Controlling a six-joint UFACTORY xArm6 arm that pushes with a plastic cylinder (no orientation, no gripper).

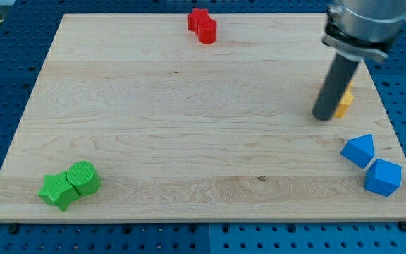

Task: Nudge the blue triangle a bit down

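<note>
Sliding lightly, the rigid blue triangle [358,150] needs contact on its upper edge; my tip [323,116], a handless rod holding nothing, sits up-left.

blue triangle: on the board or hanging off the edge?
On the board. The blue triangle lies wholly on the wooden board, near its right edge; my tip stands apart, above it.

The desk [189,127] is pale wood grain over a blue perforated base [5,63]. Red blocks [202,25], green blocks [70,185], a yellow block [344,102], two blue blocks [371,163]; the rod [334,88] is dark.
</note>
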